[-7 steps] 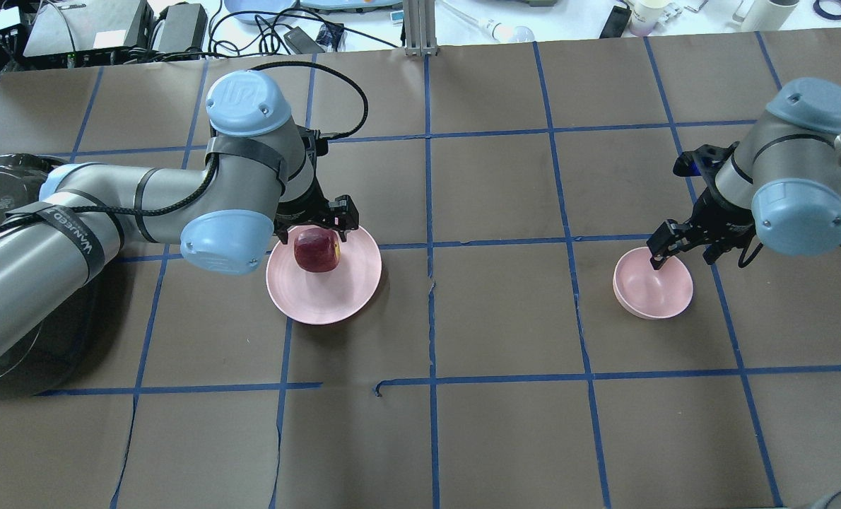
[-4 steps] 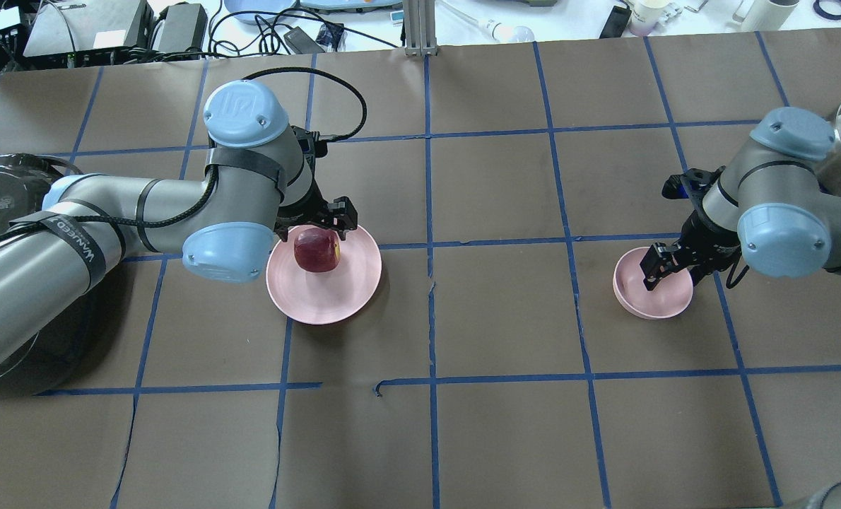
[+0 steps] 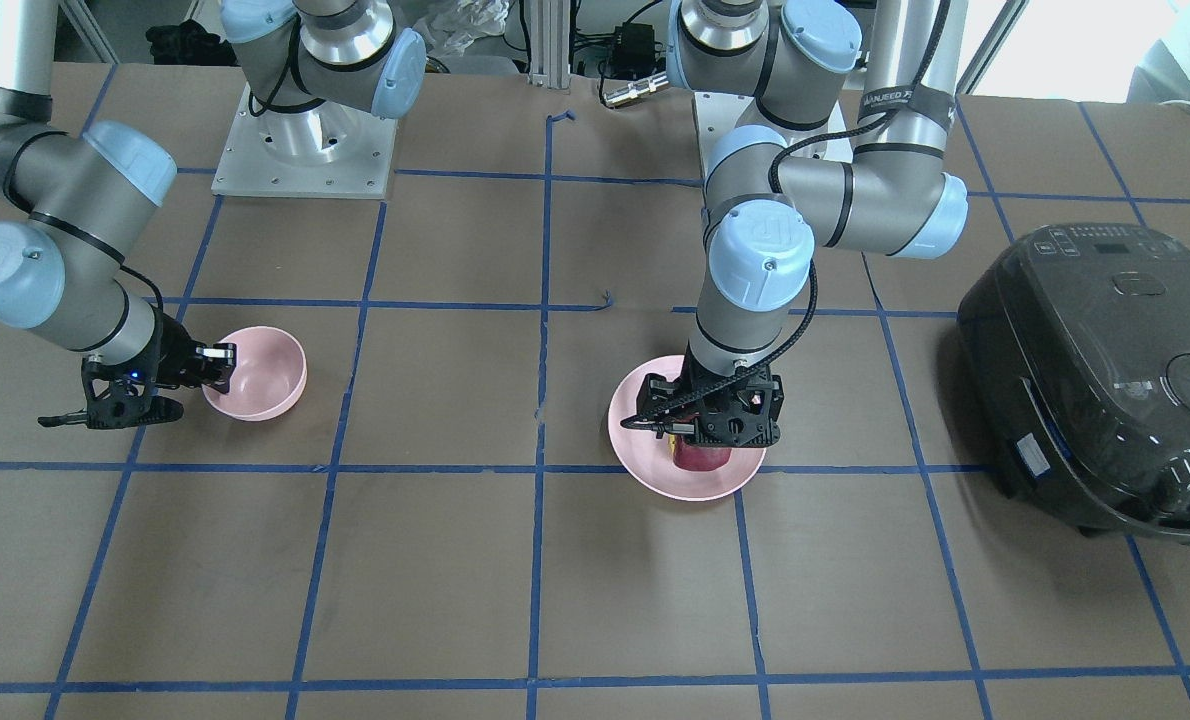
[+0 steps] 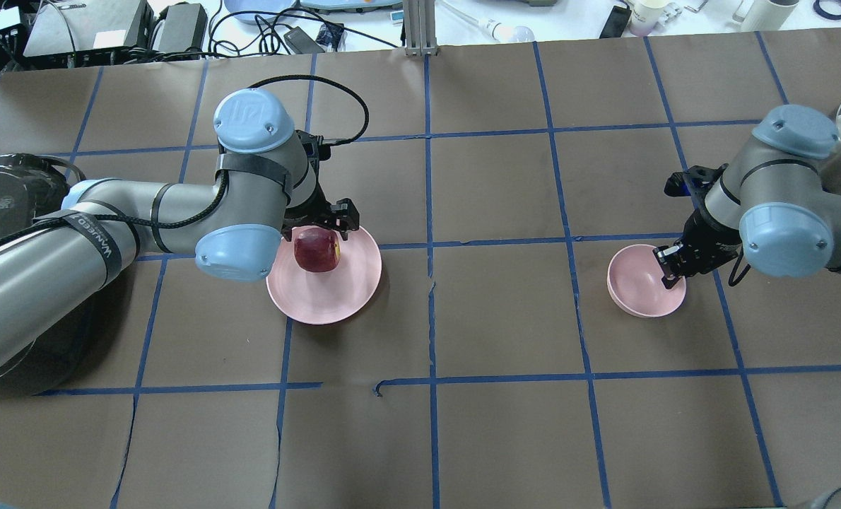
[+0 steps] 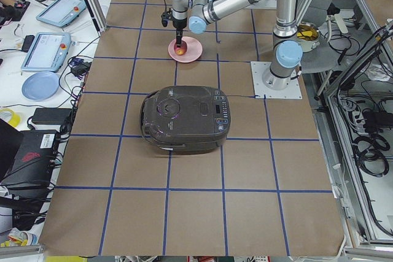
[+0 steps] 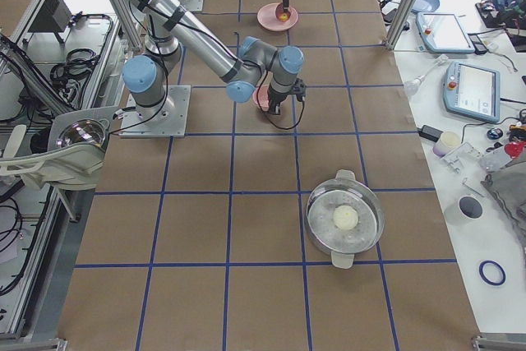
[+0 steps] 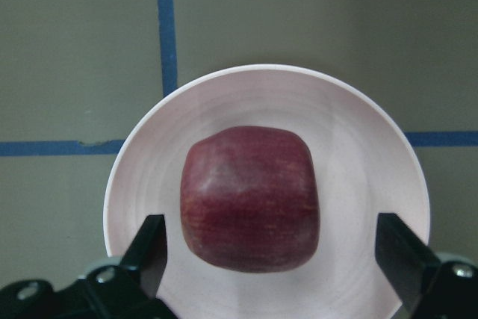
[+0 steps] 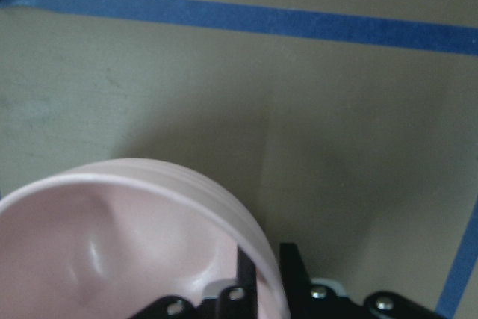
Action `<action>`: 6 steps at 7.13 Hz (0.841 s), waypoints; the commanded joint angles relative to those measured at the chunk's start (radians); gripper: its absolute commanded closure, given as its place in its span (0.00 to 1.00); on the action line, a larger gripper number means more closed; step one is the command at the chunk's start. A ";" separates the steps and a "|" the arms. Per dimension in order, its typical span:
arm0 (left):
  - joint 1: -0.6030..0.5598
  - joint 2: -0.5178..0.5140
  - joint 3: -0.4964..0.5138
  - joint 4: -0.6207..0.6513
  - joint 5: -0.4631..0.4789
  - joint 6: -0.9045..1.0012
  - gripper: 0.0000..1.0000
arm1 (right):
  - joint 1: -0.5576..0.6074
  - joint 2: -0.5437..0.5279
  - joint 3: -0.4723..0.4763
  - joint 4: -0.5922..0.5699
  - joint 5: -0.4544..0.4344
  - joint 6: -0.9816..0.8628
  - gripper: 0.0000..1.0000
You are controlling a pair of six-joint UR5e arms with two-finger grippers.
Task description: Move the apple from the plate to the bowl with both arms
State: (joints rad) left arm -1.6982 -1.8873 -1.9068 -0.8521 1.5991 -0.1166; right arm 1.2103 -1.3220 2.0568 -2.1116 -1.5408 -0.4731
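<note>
My left hand (image 7: pixel 276 259) is low over the plate (image 7: pixel 351 128), jaws wide, one finger (image 7: pixel 146 248) on each side of the apple (image 7: pixel 250 198). Wrist view shows a gap between each finger and the skin: no contact, nothing gripped. Apple lies on the plate, off centre toward the rim nearest my left wrist. It's dark red, with a yellowish patch on one end in the overhead view. Plate is flat on the worktop (image 4: pixel 498 318), sitting over a crossing of blue tape lines (image 4: pixel 477 244).

My right hand (image 8: pixel 267 290) is at the bowl (image 8: pixel 97 244), jaws narrow and straddling the rim: one finger inside the wall, the other outside, wall pinched between them. Grip is on the side of the bowl nearest my right arm. Bowl mouth faces up. Can't tell whether its base rests on the worktop or is just clear of it. Bowl is on my right half of the worktop, well apart from plate and apple.

Also on the worktop: black rice cooker (image 3: pixel 1095 380), lid shut, on my left beyond the plate. A pot (image 6: pixel 345 219) with a glass lid and something pale and round inside stands out at my right end, past the bowl
</note>
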 commanded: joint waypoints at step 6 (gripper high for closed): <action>0.023 -0.039 -0.029 0.033 -0.046 -0.009 0.13 | 0.290 -0.011 -0.081 0.069 0.171 0.349 1.00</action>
State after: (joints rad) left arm -1.6757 -1.9169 -1.9329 -0.8271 1.5821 -0.1250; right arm 1.3760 -1.3373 1.9775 -2.0276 -1.3857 -0.2645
